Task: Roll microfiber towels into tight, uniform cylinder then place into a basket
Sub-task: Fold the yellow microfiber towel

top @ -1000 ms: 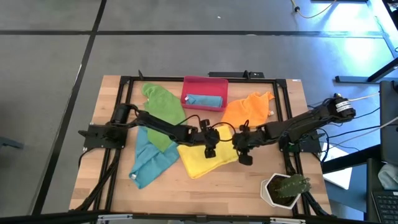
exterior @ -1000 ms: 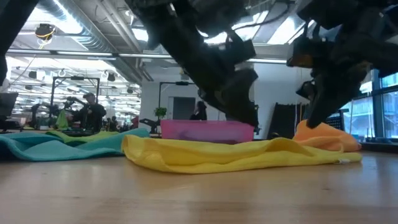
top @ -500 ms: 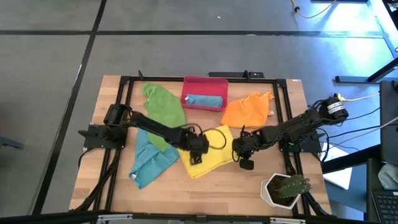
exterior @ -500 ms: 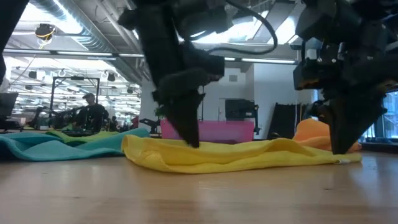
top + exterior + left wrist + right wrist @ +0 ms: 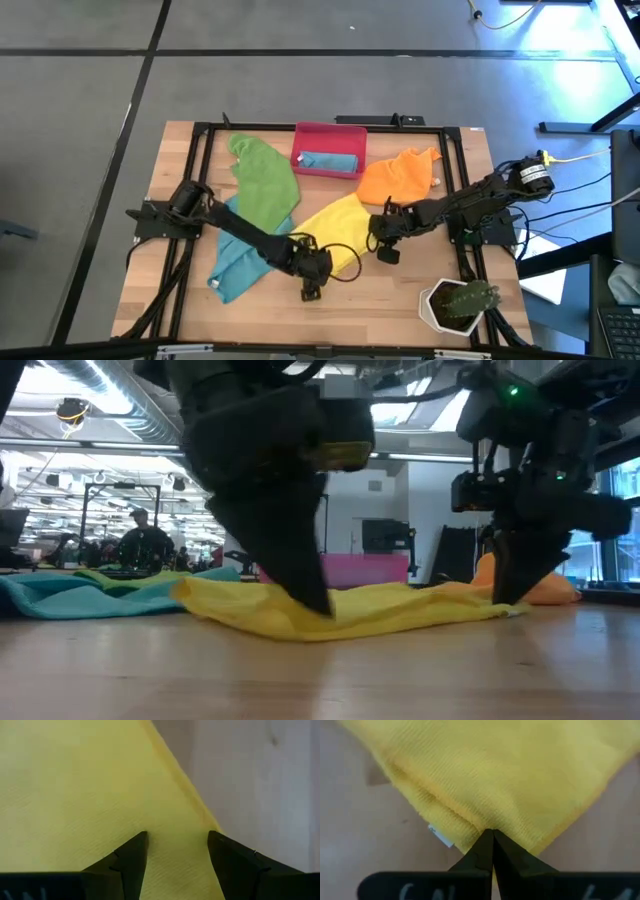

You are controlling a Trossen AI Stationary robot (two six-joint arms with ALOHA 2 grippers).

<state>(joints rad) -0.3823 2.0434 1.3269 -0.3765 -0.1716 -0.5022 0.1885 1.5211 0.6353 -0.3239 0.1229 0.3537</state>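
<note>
While both arms are reaching inward in the high view, the yellow towel (image 5: 333, 232) is lying mid-table between them, the left gripper (image 5: 311, 290) sitting at its near corner and the right gripper (image 5: 384, 250) at its right corner. Behind it the red-pink basket (image 5: 330, 134) is holding a rolled teal towel (image 5: 328, 161); a green towel (image 5: 264, 180), an orange towel (image 5: 396, 175) and a flat teal towel (image 5: 236, 263) are lying around, and a potted plant (image 5: 459, 303) is standing at the table's near right corner.

Low view: both grippers are pointing down onto the yellow cloth (image 5: 340, 610), the basket (image 5: 365, 570) showing behind.

Left wrist view: fingers (image 5: 129, 857) are standing apart, straddling the towel's edge (image 5: 75, 795).

Right wrist view: fingers (image 5: 480, 854) are pressing together, empty, at the towel's corner (image 5: 485, 775).
</note>
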